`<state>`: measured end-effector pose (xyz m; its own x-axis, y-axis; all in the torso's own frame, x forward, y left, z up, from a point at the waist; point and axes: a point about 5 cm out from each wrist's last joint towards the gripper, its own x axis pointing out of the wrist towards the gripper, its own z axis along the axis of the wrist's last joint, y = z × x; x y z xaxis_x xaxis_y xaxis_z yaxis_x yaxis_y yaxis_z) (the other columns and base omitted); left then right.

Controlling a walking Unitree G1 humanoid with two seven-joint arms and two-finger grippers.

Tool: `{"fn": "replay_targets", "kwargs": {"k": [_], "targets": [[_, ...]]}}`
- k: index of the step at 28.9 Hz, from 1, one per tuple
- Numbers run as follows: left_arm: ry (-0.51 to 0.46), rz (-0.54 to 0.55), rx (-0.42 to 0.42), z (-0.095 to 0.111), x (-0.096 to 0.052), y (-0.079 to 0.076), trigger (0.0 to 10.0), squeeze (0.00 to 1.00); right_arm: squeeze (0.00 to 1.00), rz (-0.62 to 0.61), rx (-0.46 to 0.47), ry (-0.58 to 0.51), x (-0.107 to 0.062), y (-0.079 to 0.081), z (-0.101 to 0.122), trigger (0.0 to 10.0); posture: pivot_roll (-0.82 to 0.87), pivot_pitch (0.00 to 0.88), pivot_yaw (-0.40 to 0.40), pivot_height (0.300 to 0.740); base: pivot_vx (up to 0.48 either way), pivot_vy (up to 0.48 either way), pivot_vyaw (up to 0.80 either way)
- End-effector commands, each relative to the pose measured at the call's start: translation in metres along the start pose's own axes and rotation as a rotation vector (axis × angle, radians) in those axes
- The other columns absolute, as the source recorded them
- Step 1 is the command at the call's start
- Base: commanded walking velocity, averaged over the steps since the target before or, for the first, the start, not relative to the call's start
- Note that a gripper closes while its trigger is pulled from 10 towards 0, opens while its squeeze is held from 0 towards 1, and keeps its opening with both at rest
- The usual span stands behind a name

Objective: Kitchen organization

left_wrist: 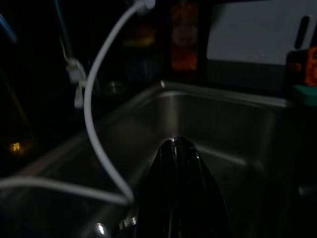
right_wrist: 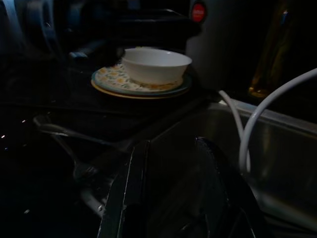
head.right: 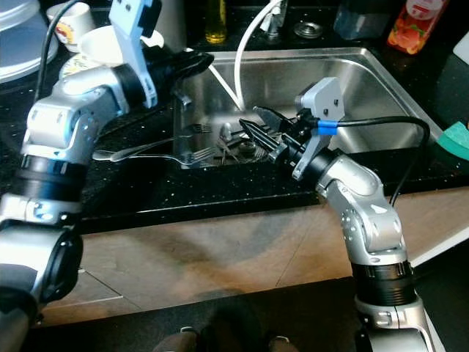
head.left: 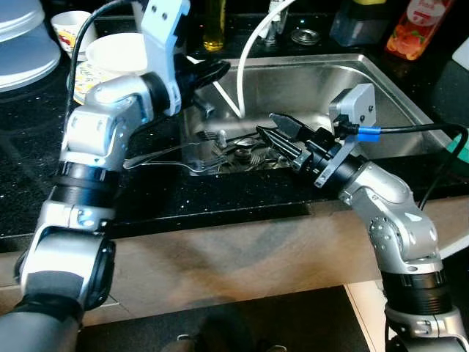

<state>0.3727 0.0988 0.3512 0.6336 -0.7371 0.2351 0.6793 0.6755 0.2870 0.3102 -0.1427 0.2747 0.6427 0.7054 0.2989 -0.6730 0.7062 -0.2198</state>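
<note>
No lettering on anything can be read.

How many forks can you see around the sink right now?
2. One fork and a second fork just below it both bridge the counter's edge, tines over the sink. Others may hide among the cutlery at the drain.

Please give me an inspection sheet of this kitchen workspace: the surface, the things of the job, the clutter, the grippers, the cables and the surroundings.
Surface: black speckled counter around a steel sink.
Job's things: forks and other cutlery lying across the sink's left edge and on its bottom; white bowl on a patterned plate on the counter.
Clutter: oil bottle, orange bottle, small cup behind the sink.
Grippers: left gripper shut, above the sink's left edge; right gripper open, over the cutlery.
Cables: white hose hanging into the sink; black cable on the right arm.
Surroundings: wooden cabinet front below the counter.
</note>
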Motion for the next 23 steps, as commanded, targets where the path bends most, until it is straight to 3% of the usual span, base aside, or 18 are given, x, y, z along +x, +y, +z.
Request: {"fn": "replay_targets", "kwargs": {"k": [1,3,6,7,11,13,14,15,17,22,23], "targets": [[0.007,0.027,0.072,-0.005,0.010,-0.004,10.0,0.00,0.00,-0.007,0.000,-0.018,0.000,-0.001,0.002,10.0,0.09,0.136,-0.012,0.740,0.000,0.000,0.00],[0.071,0.034,0.167,-0.018,0.024,-0.015,10.0,0.00,0.00,-0.018,0.001,-0.029,0.002,-0.002,0.004,10.0,0.09,0.136,-0.012,0.740,0.000,0.000,0.00],[0.096,-0.016,0.150,-0.026,0.031,-0.026,10.0,0.00,0.00,-0.029,0.001,-0.036,0.003,-0.003,0.005,10.0,0.08,0.134,-0.008,0.740,0.000,0.000,0.00],[0.102,-0.061,0.138,-0.027,0.033,-0.030,10.0,1.00,0.00,-0.036,0.000,-0.037,0.002,-0.003,0.005,10.0,0.08,0.134,-0.008,0.740,0.000,0.000,0.00],[0.081,-0.112,0.110,-0.022,0.030,-0.029,10.0,1.00,0.00,-0.048,-0.001,-0.035,0.000,-0.004,0.005,10.0,0.07,0.135,-0.008,0.740,0.000,0.000,0.00],[0.021,-0.082,0.070,-0.010,0.023,-0.016,10.0,1.00,0.00,-0.051,0.000,-0.035,0.000,-0.004,0.005,10.0,0.08,0.134,-0.006,0.740,0.000,0.000,0.00],[-0.003,-0.059,0.072,-0.003,0.017,-0.006,10.0,0.00,0.00,-0.053,0.001,-0.037,0.000,-0.004,0.005,10.0,0.08,0.134,-0.005,0.740,0.000,0.000,0.00],[-0.016,-0.044,0.080,0.000,0.014,-0.001,10.0,0.00,0.00,-0.055,0.002,-0.038,0.000,-0.004,0.005,10.0,0.08,0.134,-0.005,0.740,0.000,0.000,0.00],[0.045,-0.009,0.181,0.002,-0.003,0.019,10.0,0.00,0.00,-0.057,0.006,-0.044,0.001,-0.004,0.005,10.0,0.09,0.132,-0.003,0.740,0.000,0.000,0.00],[0.116,-0.065,0.209,-0.004,-0.020,0.026,10.0,0.00,0.00,-0.054,0.009,-0.046,0.002,-0.002,0.004,10.0,0.09,0.131,-0.001,0.740,0.000,0.000,0.00],[0.184,-0.149,0.195,-0.012,-0.039,0.029,10.0,0.00,0.00,-0.052,0.011,-0.046,0.002,-0.002,0.004,10.0,0.10,0.132,0.003,0.740,0.000,0.000,0.00]]}}
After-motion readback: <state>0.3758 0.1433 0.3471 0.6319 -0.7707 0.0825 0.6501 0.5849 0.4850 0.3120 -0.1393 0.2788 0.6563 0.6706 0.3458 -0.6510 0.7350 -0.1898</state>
